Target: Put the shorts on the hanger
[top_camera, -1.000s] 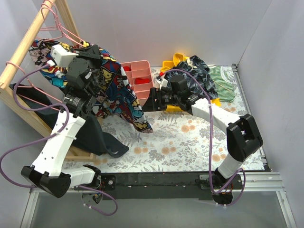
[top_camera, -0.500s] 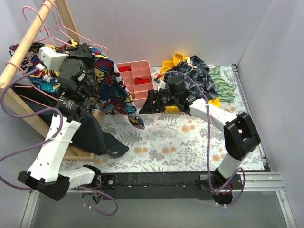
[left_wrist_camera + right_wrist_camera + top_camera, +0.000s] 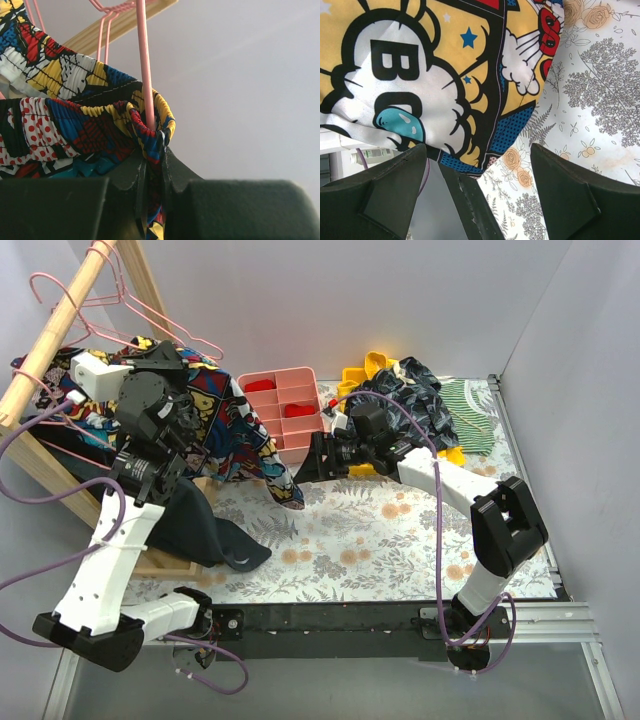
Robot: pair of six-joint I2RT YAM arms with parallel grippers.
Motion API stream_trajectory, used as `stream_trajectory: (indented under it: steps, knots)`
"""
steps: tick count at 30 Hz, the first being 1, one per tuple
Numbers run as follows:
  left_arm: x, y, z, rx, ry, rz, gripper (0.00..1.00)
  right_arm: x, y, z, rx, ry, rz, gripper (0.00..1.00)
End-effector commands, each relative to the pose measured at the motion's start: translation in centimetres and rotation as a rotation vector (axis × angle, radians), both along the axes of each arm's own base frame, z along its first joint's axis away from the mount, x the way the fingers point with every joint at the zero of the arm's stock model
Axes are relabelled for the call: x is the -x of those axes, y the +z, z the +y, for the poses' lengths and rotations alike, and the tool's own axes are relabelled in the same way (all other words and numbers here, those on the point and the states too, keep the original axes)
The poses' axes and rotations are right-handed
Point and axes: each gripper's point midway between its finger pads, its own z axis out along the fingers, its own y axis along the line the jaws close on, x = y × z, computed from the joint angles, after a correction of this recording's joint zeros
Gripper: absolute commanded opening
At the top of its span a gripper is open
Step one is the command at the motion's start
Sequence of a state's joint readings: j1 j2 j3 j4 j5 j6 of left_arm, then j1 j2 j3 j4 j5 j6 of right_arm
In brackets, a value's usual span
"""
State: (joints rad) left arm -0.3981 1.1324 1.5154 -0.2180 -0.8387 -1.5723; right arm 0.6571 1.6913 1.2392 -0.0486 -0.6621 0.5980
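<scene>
**A:** Where did the floppy comic-print shorts [image 3: 225, 435] in blue, red, yellow, white and black lie?

**B:** They were draped off the left arm at the far-left side of the floral-covered table [image 3: 400, 540]. The waistband was up by the pale wooden rail [image 3: 50, 345] and the leg hems trailed down toward the middle. Their long axis slanted from rail to table.

**A:** And the thin pink wire hanger [image 3: 144, 65]?

**B:** In the left wrist view 1 of its wires ran upright and dropped into the bunched elastic waistband. That was right above the left pincer [image 3: 152, 172], which was clenched on the waistband. I couldn't tell whether the wire was threaded through the fold or merely beside it.

**A:** The other arm?

**B:** The right pincer [image 3: 477, 150] was released, jaws wide. The lower hem lay just ahead of it, ungripped. So the left arm was nearer the hanger and the right arm nearer the hem.

**A:** Any writing?

**B:** Only in the print: black letters "BO" on a white burst, the rest cut off. No brand label showed.
</scene>
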Motion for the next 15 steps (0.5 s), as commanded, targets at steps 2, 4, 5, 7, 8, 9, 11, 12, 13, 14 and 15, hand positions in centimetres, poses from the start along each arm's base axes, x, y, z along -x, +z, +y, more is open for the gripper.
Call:
stream_trajectory:
  steps: [2,4,5,7,8,9,11,12,13,14,15]
  knots:
    - [1.6,0.2,2.1,0.046,0.044,-0.021,0.00,0.0,1.8,1.1,-0.030,0.041,-0.055,0.91]
    - [1.5,-0.2,2.3,0.058,0.039,-0.018,0.00,0.1,1.6,1.1,-0.025,0.042,-0.048,0.91]
    - [1.4,-0.5,2.6,0.064,0.045,-0.014,0.00,0.1,1.5,1.2,-0.022,0.045,-0.047,0.91]
    - [1.1,-0.9,2.7,0.072,0.036,-0.003,0.00,0.2,1.5,1.2,-0.020,0.048,-0.048,0.91]
    - [0.8,-1.4,2.8,0.074,0.034,0.011,0.00,0.2,1.5,1.2,-0.019,0.049,-0.049,0.91]
    - [0.8,-1.5,2.8,0.080,0.028,0.008,0.00,0.2,1.5,1.2,-0.017,0.049,-0.051,0.91]
    - [0.5,-2.0,2.9,0.079,0.024,0.016,0.00,0.3,1.4,1.1,-0.013,0.050,-0.050,0.91]
    - [0.4,-2.1,2.9,0.080,0.020,0.017,0.00,0.3,1.4,1.1,-0.013,0.051,-0.053,0.91]
    - [0.3,-2.1,3.0,0.080,0.019,0.020,0.00,0.3,1.2,1.1,-0.009,0.051,-0.053,0.91]
    - [0.1,-2.4,2.8,0.077,0.013,0.031,0.00,0.3,1.2,1.1,-0.008,0.051,-0.052,0.91]
    - [0.0,-2.6,2.7,0.079,0.008,0.033,0.00,0.3,1.2,1.0,-0.008,0.050,-0.052,0.91]
